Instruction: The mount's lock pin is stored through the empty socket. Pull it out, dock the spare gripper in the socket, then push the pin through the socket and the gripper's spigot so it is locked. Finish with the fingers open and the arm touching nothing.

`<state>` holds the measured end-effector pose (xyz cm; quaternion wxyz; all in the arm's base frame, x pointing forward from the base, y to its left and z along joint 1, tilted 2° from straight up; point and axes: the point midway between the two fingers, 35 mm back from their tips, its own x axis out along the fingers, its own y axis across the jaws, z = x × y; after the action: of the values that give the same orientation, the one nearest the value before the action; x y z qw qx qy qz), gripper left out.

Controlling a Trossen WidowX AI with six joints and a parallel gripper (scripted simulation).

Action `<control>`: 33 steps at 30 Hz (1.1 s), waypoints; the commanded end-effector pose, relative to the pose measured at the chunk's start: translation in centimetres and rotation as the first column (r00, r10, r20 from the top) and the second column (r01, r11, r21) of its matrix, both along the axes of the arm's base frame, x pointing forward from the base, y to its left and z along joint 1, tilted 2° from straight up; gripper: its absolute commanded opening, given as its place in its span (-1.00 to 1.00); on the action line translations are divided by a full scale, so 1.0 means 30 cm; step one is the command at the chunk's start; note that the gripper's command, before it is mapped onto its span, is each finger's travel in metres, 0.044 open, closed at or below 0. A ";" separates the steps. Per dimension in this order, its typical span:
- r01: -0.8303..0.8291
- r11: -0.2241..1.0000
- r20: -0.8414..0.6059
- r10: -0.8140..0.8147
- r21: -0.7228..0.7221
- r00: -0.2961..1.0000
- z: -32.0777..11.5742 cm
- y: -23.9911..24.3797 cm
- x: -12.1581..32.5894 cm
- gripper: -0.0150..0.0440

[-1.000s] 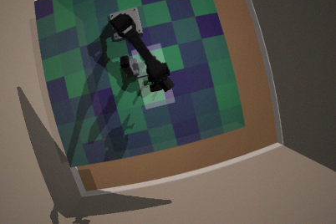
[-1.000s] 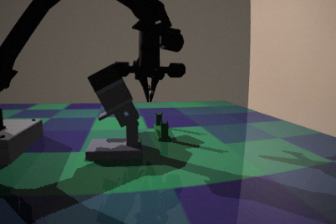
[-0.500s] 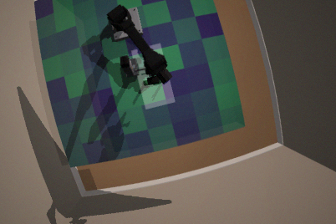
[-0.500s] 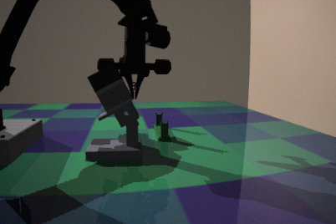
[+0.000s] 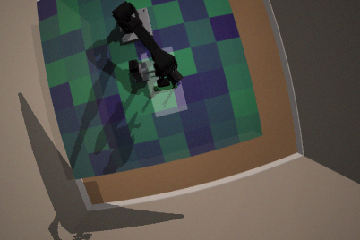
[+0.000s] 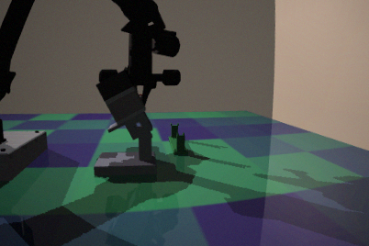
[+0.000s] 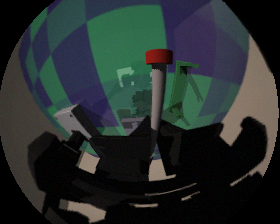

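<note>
My gripper [image 6: 145,98] [image 7: 150,117] is shut on the lock pin [image 7: 158,92], a pale rod with a red head, whose head end sticks out from the fingers. The mount [image 6: 124,170] is a grey foot with a short post. The spare gripper [image 6: 121,98] [image 5: 134,69], a tilted dark and grey block, sits on top of the post at the socket. In the exterior view my fingers are just beside and partly behind it. Whether the pin's far end touches the socket is hidden. The fingers are too dark in the top view to make out.
A small green two-pronged stand [image 6: 181,144] [image 7: 179,91] stands beyond the mount. The arm's pale base plate [image 5: 145,19] [image 6: 27,147] [image 7: 69,120] lies on the other side. Long shadows cross the checkered mat [image 5: 201,131].
</note>
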<state>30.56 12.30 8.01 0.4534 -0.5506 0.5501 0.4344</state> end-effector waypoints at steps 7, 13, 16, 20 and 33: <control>0.004 1.000 -0.012 -0.004 -0.001 1.000 -0.124 0.002 -0.014 -0.49; 0.004 1.000 -0.010 -0.004 0.000 1.000 -0.120 -0.011 -0.013 -0.49; 0.004 1.000 -0.011 -0.004 0.001 1.000 -0.114 -0.017 -0.011 -0.49; 0.004 1.000 -0.009 -0.004 0.000 1.000 -0.117 -0.026 -0.009 -0.49; 0.004 1.000 -0.007 -0.004 0.000 1.000 -0.120 -0.055 -0.011 -0.49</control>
<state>30.34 10.94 4.39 0.4532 -0.5465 0.5538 0.4351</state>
